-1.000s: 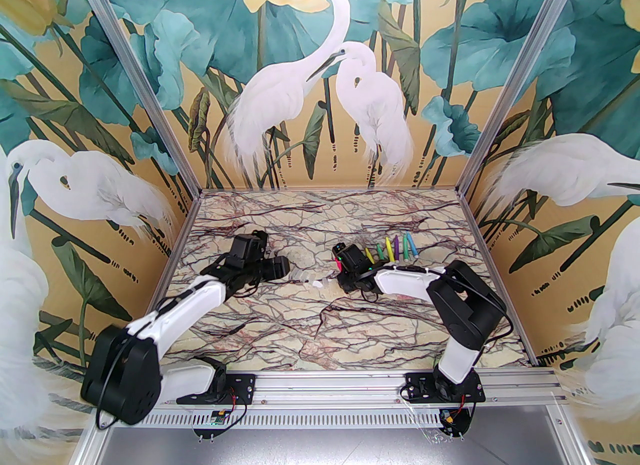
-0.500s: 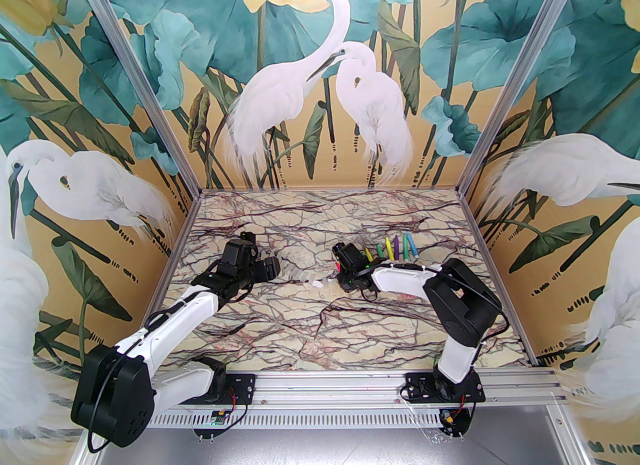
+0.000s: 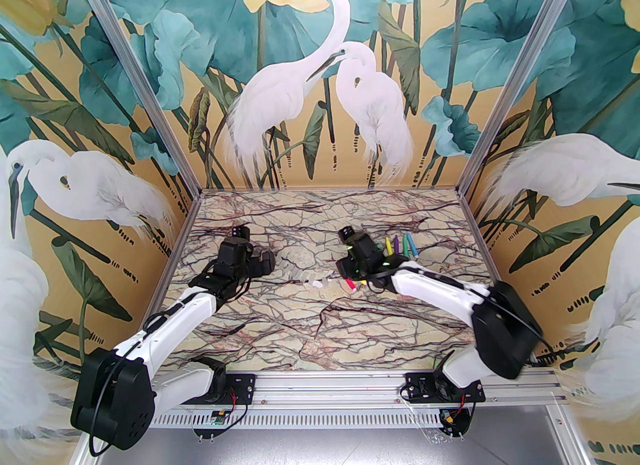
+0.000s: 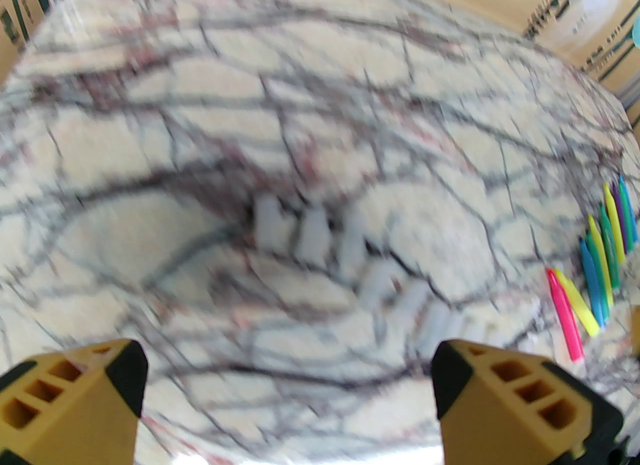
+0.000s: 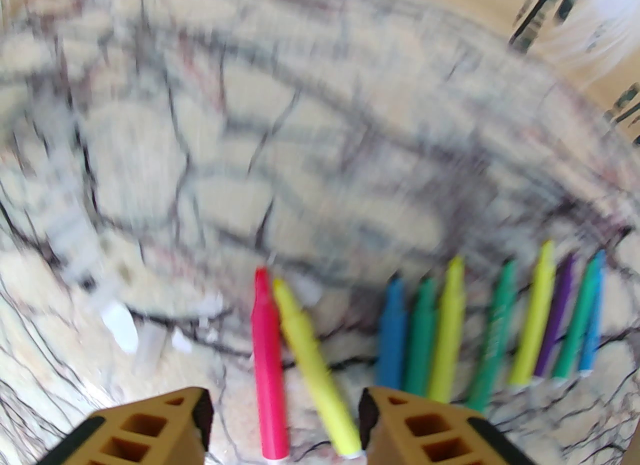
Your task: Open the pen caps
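Observation:
Several whitish translucent pen caps (image 4: 350,253) lie in a curved row on the marble table, also visible mid-table (image 3: 302,274) and blurred (image 5: 120,333). My left gripper (image 3: 264,261) hovers left of them, open wide with nothing between its fingers (image 4: 287,378). A pink pen (image 5: 267,353) and a yellow pen (image 5: 312,358) lie uncapped on the table. My right gripper (image 5: 285,403) is open above their rear ends, holding nothing. From above, the right gripper (image 3: 347,273) is just over the pink pen (image 3: 351,284).
A row of uncapped coloured pens (image 5: 450,328) in blue, green, yellow and purple lies right of the pink and yellow ones (image 3: 400,247). The painted enclosure walls (image 3: 165,253) border the table on the left, right and back.
The right gripper opened and let the pink pen go onto the table beside the yellow one, its arm swinging back right. The left gripper opened wider and drew left, away from the caps.

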### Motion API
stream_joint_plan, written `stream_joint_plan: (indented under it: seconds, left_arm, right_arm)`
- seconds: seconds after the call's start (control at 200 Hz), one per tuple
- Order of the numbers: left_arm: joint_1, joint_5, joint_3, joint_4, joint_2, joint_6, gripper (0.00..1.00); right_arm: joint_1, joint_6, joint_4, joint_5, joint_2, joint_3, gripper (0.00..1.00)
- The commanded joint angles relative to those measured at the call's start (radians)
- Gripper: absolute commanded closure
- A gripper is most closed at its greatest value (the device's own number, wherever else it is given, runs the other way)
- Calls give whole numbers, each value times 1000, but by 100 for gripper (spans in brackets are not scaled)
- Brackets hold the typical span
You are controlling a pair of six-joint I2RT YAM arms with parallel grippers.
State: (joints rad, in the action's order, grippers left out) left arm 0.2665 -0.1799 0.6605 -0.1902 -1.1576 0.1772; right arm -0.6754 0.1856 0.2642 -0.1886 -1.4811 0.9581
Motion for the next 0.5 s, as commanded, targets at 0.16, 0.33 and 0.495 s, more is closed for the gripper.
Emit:
stream_joint_plan:
  seconds: [0.16,0.33,0.495]
  left_arm:
    - [-64,-106,-106,275,-21,-133,0]
    - [-100,-96,-209,551,-66,-175,0]
    - [-143,-13,-271,780,-139,-183,0]
  right_arm:
    - [167,-75,-181,-134,198,-161,7]
    - [348,-75,-346,-139,315,-309,1]
    - [513,-38,-590,-213,370,-483,1]
